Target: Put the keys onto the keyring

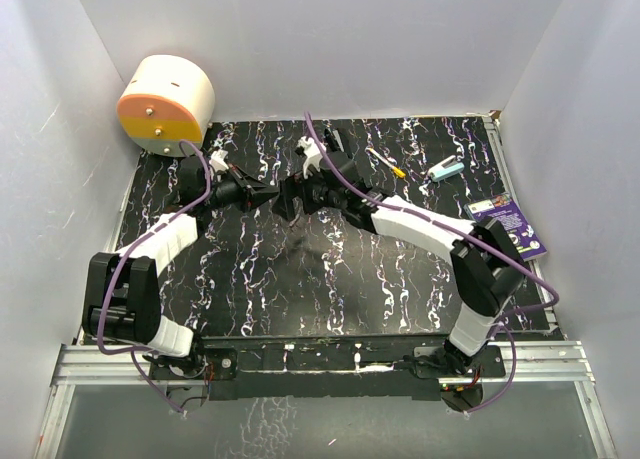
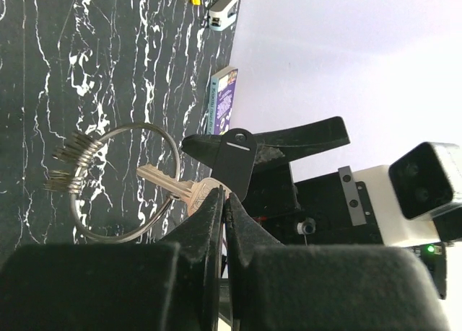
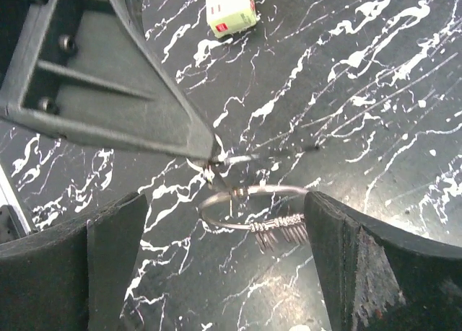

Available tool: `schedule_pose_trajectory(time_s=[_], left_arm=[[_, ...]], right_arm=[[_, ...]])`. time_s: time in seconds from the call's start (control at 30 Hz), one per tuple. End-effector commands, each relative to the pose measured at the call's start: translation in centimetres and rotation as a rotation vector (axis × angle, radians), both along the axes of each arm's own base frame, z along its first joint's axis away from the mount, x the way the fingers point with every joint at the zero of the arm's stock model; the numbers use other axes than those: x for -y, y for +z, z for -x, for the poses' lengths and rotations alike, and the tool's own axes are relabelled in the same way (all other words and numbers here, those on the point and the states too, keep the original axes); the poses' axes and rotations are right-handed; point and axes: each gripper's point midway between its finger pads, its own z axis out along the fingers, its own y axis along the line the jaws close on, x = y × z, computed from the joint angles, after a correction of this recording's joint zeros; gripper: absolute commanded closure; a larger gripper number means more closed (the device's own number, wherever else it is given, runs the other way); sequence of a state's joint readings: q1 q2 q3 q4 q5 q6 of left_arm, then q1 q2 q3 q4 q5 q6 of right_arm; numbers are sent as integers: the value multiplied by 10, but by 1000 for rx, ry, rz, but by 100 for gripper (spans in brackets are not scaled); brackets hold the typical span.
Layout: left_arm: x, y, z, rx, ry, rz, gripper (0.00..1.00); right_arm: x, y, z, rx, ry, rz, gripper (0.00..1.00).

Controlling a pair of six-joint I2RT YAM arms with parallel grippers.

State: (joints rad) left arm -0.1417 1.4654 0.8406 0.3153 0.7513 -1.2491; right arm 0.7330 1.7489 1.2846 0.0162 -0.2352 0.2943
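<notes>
two robot arms meet over a black, white-veined bench [image 1: 300, 279]. the left pincer [image 2: 222, 198] is pinched tight on the head of a silvery key [image 2: 162, 179]. the key's blade crosses the wire of the keyring [image 2: 137, 126] and points into its open middle. the keyring sits just in front of the left pincer's tips, near the back middle of the bench. it hangs well clear of the surface. on the side of the keyring farthest from that pincer, a fan of more keys [image 2: 68, 161] is threaded on the wire. the right pincer [image 3: 224, 201] stands wide, one finger on either side of the keyring, gripping nothing. well apart from the keyring, toward the back right, lie a yellow-handled tool [image 1: 385, 162], a small teal object [image 1: 447, 169] and a purple card [image 1: 510, 227].
</notes>
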Motion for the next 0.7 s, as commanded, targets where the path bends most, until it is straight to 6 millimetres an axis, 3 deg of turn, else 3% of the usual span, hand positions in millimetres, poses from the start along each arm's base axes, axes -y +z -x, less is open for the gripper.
schedule_pose_trajectory(time_s=[0.0,0.07,0.2,0.3,0.4,0.53,0.67], left_arm=[[2,29,6,67,-44,55,100],[1,28,6,69,-43,50,100],[-1,28,4,72,-38,48,100],[0,31,1,84,-40,42,100],[-2,34,0,99,-37,29,100],[-2,37,-1,103,-33,33,100],[-2,43,-1,110,-35,42,100]], right_arm=[[14,57,-3,150,-54,-94,1],[27,68,-2,209,-98,-102,1],[64,110,9,377,-197,-175,1],[91,110,8,386,-324,-196,1],[79,95,17,357,-214,-120,1],[41,68,34,364,-23,-58,12],[19,44,36,433,4,-43,14]])
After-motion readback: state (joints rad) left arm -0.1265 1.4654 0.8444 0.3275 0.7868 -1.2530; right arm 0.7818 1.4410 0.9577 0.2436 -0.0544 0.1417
